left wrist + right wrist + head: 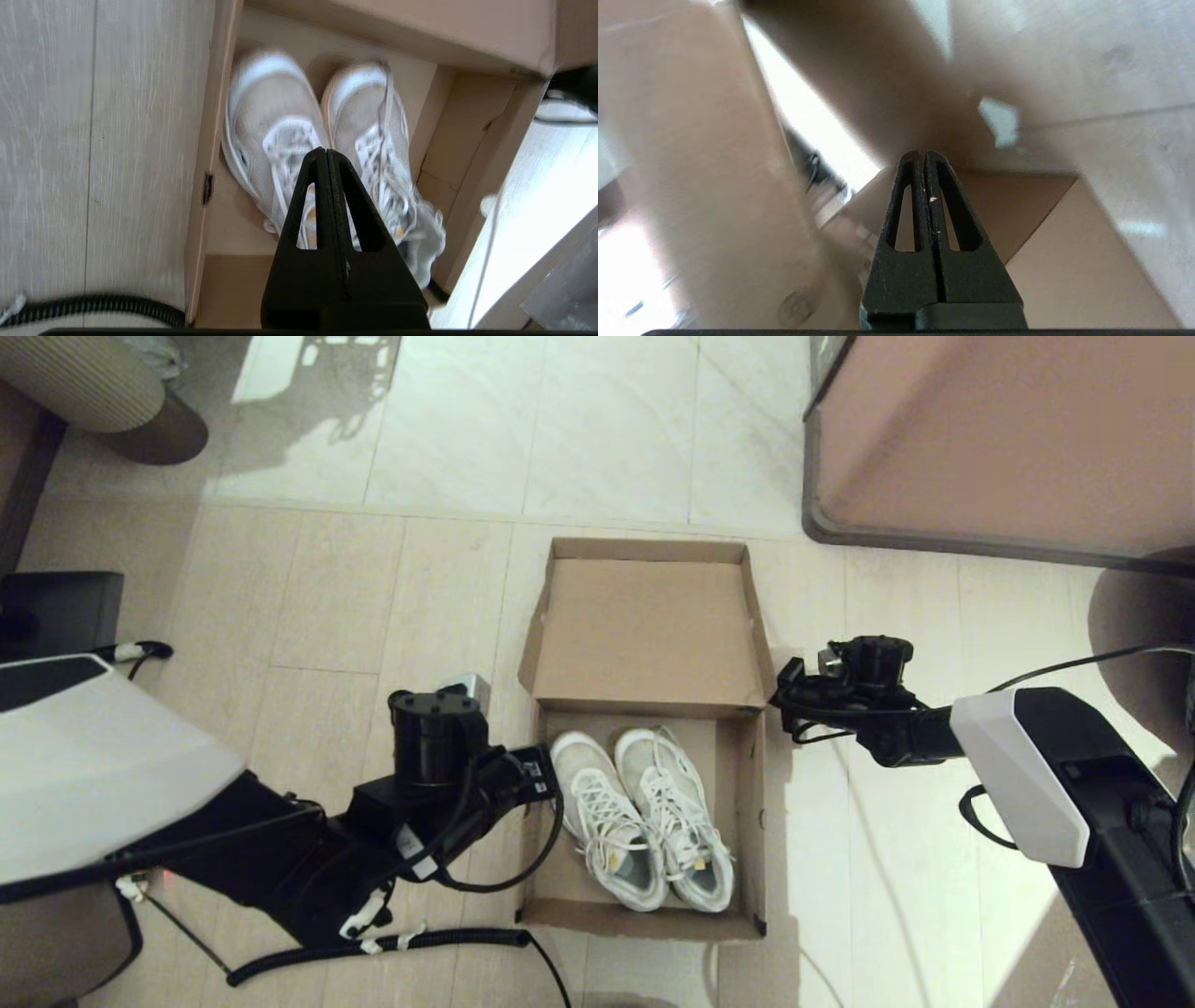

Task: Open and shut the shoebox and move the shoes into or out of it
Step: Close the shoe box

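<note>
Tiled floor (308, 597): shoebox (747, 784) open, shoes (639, 817) inside. Left gripper (326, 151) clenched empty above shoes. Right gripper (923, 154) clenched beside lid (644, 625), likely for closing.

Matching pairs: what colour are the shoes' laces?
White laces; the head view shows them best.

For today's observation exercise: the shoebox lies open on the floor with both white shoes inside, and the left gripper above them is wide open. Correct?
Not quite. The left gripper is shut, as the left wrist view shows. The shoebox is open, both shoes inside.
</note>
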{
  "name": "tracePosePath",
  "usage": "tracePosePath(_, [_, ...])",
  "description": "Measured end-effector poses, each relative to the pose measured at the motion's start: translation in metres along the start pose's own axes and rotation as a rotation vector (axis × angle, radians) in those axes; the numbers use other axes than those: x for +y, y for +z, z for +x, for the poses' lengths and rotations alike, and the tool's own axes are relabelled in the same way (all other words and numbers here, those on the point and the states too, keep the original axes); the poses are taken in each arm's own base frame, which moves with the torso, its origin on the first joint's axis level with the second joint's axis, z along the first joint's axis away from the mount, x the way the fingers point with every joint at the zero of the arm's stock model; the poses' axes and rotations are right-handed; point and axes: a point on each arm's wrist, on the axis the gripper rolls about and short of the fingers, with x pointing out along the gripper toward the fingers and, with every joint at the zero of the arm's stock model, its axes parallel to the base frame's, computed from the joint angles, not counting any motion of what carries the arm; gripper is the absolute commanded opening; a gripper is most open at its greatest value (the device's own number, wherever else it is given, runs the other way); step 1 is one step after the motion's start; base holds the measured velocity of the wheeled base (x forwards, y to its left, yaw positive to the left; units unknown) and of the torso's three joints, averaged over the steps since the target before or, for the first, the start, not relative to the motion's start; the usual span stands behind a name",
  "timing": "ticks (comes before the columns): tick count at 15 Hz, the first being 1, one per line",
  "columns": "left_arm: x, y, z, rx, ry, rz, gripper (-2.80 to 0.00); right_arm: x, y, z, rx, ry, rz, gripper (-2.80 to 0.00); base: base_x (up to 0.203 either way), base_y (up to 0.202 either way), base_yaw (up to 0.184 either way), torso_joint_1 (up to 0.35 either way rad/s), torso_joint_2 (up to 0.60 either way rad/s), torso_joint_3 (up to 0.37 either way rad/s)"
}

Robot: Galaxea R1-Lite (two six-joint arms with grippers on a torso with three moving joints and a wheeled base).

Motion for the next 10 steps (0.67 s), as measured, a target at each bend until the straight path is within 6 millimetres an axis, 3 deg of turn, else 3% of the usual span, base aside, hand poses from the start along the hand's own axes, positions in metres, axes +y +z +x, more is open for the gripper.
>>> tracePosePath(4, [-0.005,-0.007,-0.003,0.021,-0.014,-0.002,-2.80,0.000,-0.003,0.005,-0.016,0.036,0.011,-2.80,0.000,0.000,0.000,0.000,0.00,0.000])
tracePosePath(10, [-0.006,-0.008,-0.003,0.025,-0.015,-0.002,-2.80,0.021,-0.001,0.006,-0.044,0.220,0.159,-2.80,0.000,0.000,0.000,0.000,0.00,0.000])
